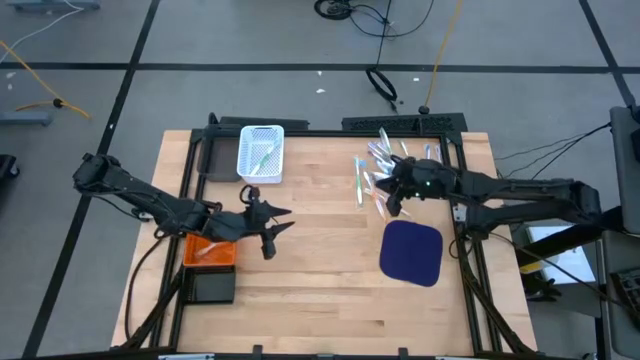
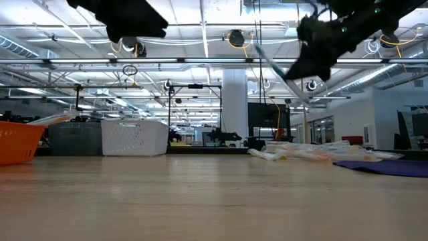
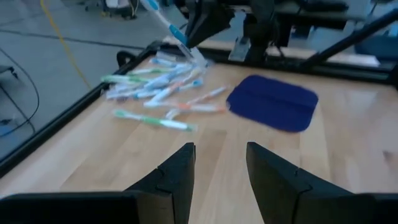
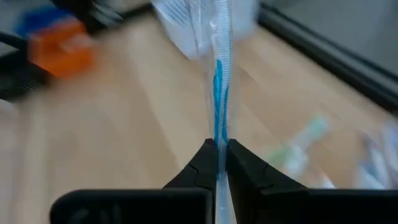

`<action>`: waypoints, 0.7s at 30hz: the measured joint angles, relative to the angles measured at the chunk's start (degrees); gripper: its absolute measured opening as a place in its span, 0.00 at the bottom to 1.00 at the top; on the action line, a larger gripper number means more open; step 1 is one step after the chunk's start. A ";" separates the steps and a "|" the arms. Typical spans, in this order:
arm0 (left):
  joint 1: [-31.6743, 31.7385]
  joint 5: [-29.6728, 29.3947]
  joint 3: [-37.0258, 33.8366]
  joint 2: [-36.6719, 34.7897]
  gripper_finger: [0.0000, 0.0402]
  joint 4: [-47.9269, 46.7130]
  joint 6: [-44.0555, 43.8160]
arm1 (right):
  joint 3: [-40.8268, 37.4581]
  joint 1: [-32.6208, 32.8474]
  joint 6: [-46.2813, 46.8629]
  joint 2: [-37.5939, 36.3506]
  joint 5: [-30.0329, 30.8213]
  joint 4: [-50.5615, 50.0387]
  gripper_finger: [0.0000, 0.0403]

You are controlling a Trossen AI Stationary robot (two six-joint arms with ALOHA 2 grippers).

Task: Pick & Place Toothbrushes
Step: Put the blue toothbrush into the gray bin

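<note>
A pile of toothbrushes (image 1: 383, 165) in white, green, pink and blue lies on the table's far right part, also seen in the left wrist view (image 3: 158, 93). My right gripper (image 1: 391, 205) hovers over the pile's near edge, well above the table, shut on one blue toothbrush in a clear wrapper (image 4: 217, 81). A white basket (image 1: 262, 152) at the far left holds one toothbrush. My left gripper (image 1: 282, 232) stands open in the air left of centre (image 3: 221, 168), with nothing between its fingers. My right gripper pinches the blue toothbrush part way along its length (image 4: 217, 146) between its two fingers (image 4: 202, 168). The toothbrush sticks out ahead of the fingertips and also runs back between them. It is lifted clear of the table and tilted, one end high (image 2: 262, 52), the other low (image 2: 302, 96).
A navy cloth (image 1: 412, 251) lies flat on the table's right, near the pile. An orange basket (image 1: 208, 250) and a dark box (image 1: 212, 288) sit at the left under my left arm. A black frame (image 1: 330, 128) borders the wooden table.
</note>
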 joint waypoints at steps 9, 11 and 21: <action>0.86 0.09 0.00 0.00 0.37 9.75 3.65 | 0.04 10.68 -3.62 3.54 0.24 20.95 0.02; 1.50 0.90 0.00 0.00 0.37 11.56 4.22 | 0.04 12.60 -4.76 4.96 0.27 24.26 0.02; 4.80 10.72 0.00 7.42 0.37 26.86 9.11 | 0.04 17.77 -7.43 12.91 0.29 36.63 0.02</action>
